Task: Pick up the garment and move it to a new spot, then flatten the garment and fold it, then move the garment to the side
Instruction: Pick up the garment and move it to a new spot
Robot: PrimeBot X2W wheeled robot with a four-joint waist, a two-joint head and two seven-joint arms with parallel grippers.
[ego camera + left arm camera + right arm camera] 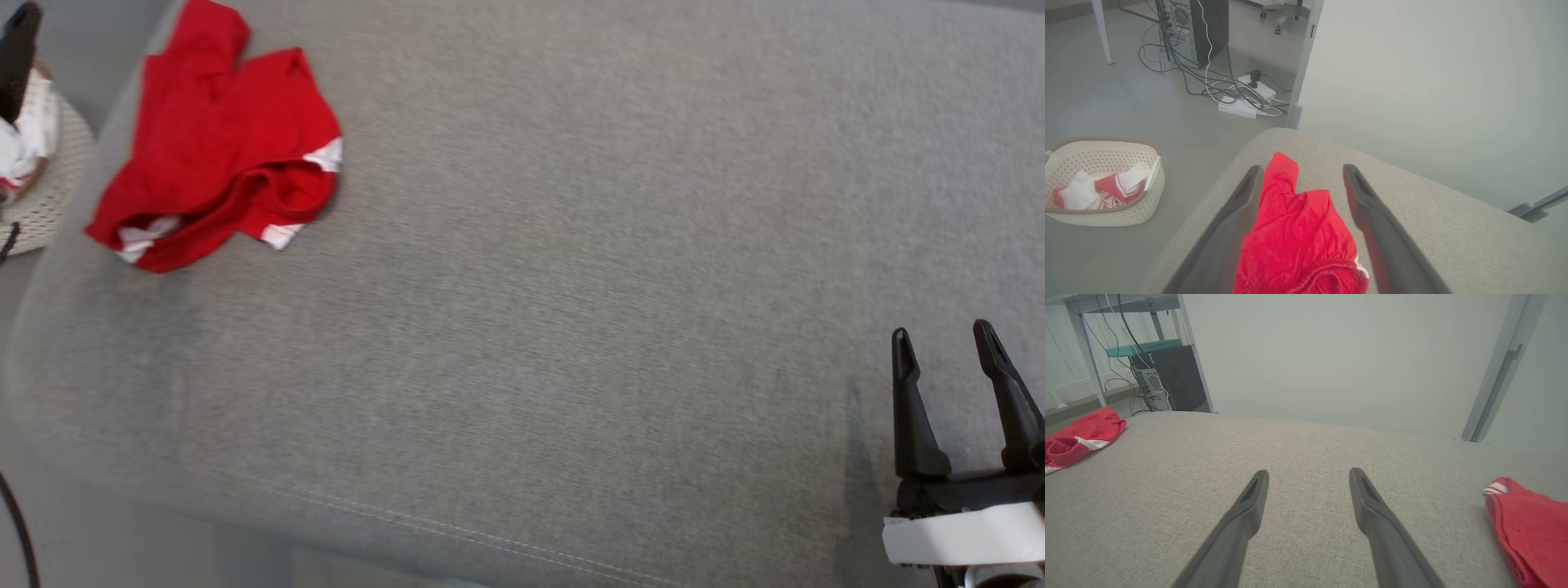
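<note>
Crumpled red garment (216, 139) lies at ten o'clock on the grey fabric counter (571, 286); left gripper (1302, 168) above it, right gripper (941, 329) at four o'clock, both fingers released.

The garment (212, 139) is thin red cloth, a fine matt mesh knit with white trim. The cushion (571, 286) wears coarse grey woven fabric. The basket (1106, 216) looks like perforated cream plastic. My right gripper (942, 331) has smooth, matt dark fingers.
</note>
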